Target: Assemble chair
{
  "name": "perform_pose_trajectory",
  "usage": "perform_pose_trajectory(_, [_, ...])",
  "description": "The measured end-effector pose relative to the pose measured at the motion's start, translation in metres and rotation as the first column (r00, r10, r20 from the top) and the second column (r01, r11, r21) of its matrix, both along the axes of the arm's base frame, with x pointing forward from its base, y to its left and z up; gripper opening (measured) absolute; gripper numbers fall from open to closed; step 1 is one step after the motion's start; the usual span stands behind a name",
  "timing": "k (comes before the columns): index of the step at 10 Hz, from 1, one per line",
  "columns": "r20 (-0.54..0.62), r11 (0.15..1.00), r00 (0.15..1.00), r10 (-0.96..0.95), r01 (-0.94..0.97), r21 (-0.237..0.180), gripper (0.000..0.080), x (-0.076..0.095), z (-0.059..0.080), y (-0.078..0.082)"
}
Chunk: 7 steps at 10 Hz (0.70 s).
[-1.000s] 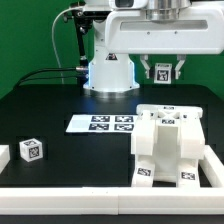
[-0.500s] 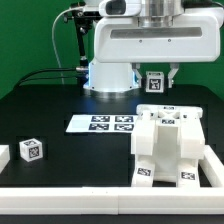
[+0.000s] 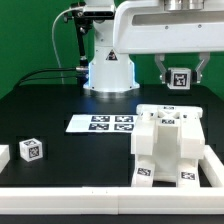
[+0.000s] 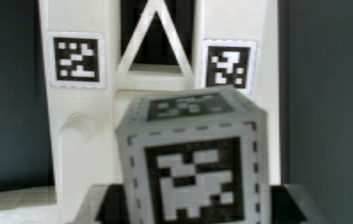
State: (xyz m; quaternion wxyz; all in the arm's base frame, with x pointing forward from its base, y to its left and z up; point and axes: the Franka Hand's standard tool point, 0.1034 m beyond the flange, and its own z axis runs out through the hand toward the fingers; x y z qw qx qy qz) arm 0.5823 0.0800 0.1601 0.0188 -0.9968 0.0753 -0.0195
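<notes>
The chair point(image 3: 168, 148) at the near right looks like smooth white plastic with a matt finish, and its square tags are flat black-and-white print. The tagged block point(image 4: 194, 150) in the gripper point(image 3: 180, 80) has the same matt plastic look, greyish in the wrist view. The table point(image 3: 60, 100) is black and matt, with a faint sheen far back. The marker board point(image 3: 103, 123) looks like thin card or paper. The robot body point(image 3: 160, 35) is glossy white plastic. The backdrop point(image 3: 30, 40) at the far left is flat matt green.
</notes>
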Motion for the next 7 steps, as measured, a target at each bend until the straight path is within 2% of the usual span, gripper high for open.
perform_pose_trajectory(2, [-0.004, 1.0, 1.0, -0.017, 0.017, -0.008, 0.0281, 0.005, -0.007, 0.0])
perform_pose_trajectory(4, [0.026, 0.999, 0.999, -0.024, 0.024, -0.022, 0.0281, 0.041, -0.006, 0.002])
perform_pose_trajectory(6, [0.025, 0.997, 0.997, -0.075, 0.075, -0.026, 0.0281, 0.045, -0.016, 0.015])
perform_pose_trajectory(7, [0.037, 0.997, 0.996, -0.075, 0.076, -0.026, 0.0281, 0.044, -0.023, 0.015])
